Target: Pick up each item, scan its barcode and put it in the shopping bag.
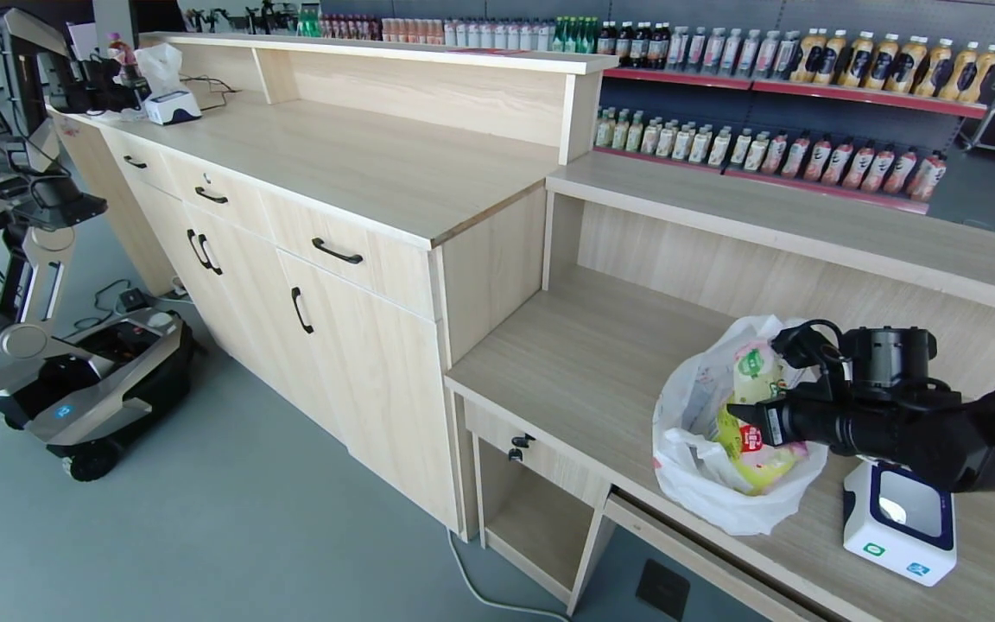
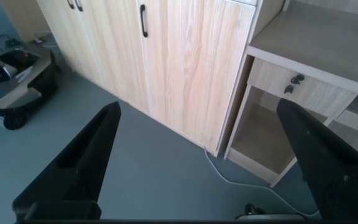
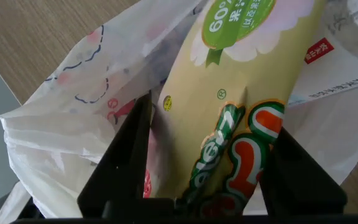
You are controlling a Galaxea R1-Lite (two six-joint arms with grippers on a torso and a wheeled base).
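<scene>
A white plastic shopping bag stands open on the low counter. Inside it my right gripper is opening around a yellow-green snack packet, which stands upright in the bag's mouth. In the right wrist view the packet lies between the two black fingers of the right gripper, with the bag's film around it and other packaged goods beneath. A white barcode scanner sits on the counter just right of the bag. My left gripper hangs open over the grey floor, holding nothing.
A tall wooden cabinet with drawers and doors stands left of the low counter. Below the counter are a locked drawer and an open cubby. Drink shelves line the back wall. Another wheeled robot stands on the floor at left.
</scene>
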